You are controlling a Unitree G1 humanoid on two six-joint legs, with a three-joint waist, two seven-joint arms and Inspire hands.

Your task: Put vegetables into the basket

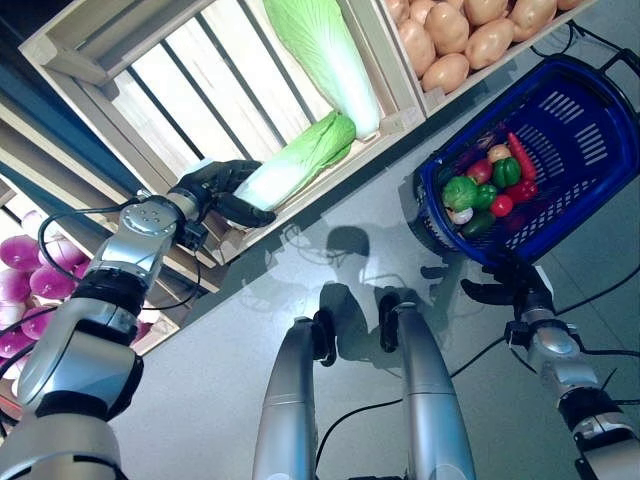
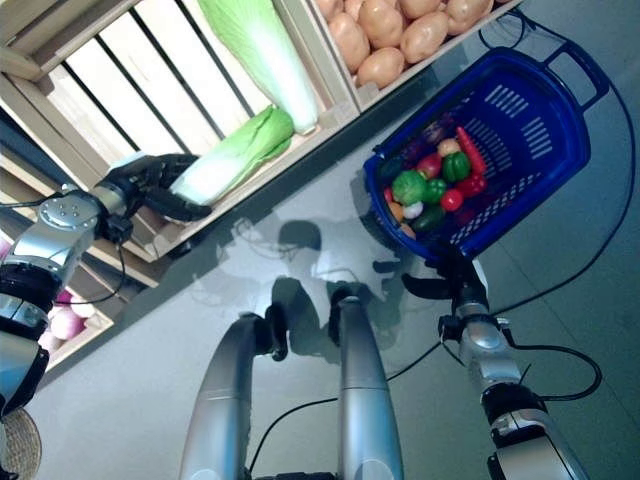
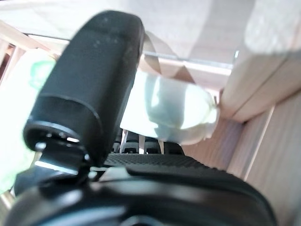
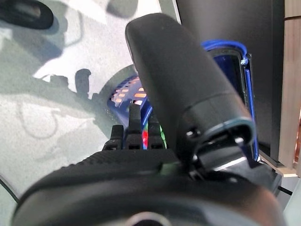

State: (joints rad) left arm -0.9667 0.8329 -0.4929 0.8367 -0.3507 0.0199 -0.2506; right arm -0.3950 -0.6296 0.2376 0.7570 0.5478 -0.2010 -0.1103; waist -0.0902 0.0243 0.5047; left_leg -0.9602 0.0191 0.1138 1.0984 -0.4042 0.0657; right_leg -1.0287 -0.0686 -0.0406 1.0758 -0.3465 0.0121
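Note:
A pale green napa cabbage (image 1: 300, 160) lies at the front edge of a wooden crate (image 1: 90, 100). My left hand (image 1: 215, 185) is open around its white stem end (image 3: 174, 113), thumb on one side and fingers on the other. A second, larger cabbage (image 1: 325, 55) lies behind it in the same crate. My right hand (image 1: 512, 285) is open beside the blue plastic basket's near rim, with the thumb sticking out to the side. The basket holds a green pepper (image 1: 459, 191), a red chili (image 1: 521, 155) and several other small vegetables.
A neighbouring crate holds potatoes (image 1: 460, 40). A lower shelf at the left carries purple onions (image 1: 20, 270). Grey floor (image 1: 330, 250) lies between the crates and the basket.

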